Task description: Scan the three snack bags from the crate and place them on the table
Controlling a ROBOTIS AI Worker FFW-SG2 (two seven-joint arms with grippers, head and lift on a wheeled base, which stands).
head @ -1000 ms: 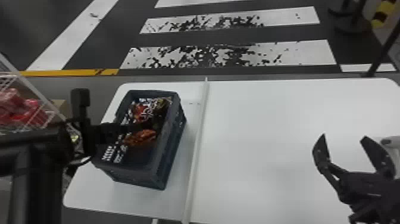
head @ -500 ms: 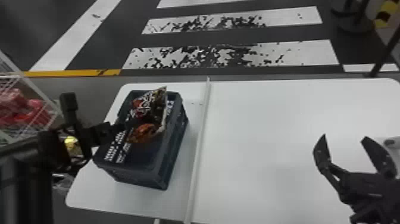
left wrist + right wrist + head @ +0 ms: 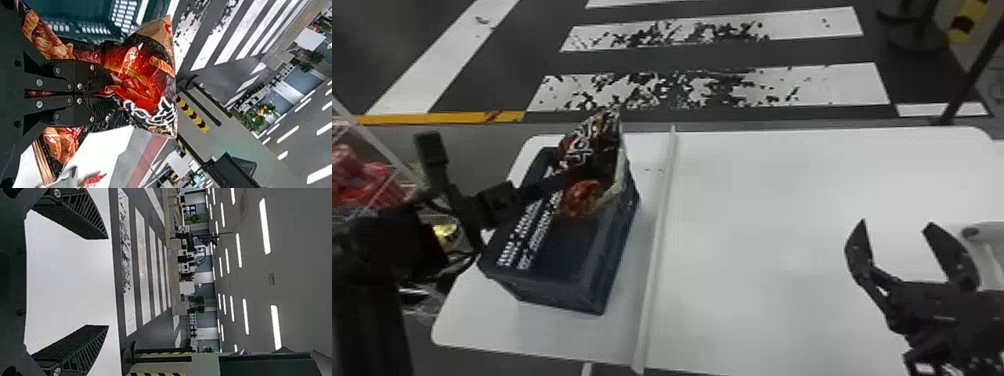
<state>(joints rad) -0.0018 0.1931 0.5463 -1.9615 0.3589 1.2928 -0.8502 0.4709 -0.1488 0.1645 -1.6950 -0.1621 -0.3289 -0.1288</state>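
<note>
A glossy black, red and orange snack bag [image 3: 589, 142] with printed food pictures is being pinched around its middle by the left gripper [image 3: 532, 192], whose flat black fingers [image 3: 100, 78] are being kept nearly together by it. The bag is being held over the dark blue plastic crate [image 3: 557, 270], which is being supported by the white table [image 3: 782, 280]. Above the table's right side, the black right gripper [image 3: 896, 225] is being held wide open and empty. Beside the crate, the tabletop is being crossed by a narrow white strip [image 3: 654, 280].

One visible snack bag [image 3: 594, 147], one crate [image 3: 557, 277], one table [image 3: 772, 260], two hands [image 3: 896, 222]
</note>
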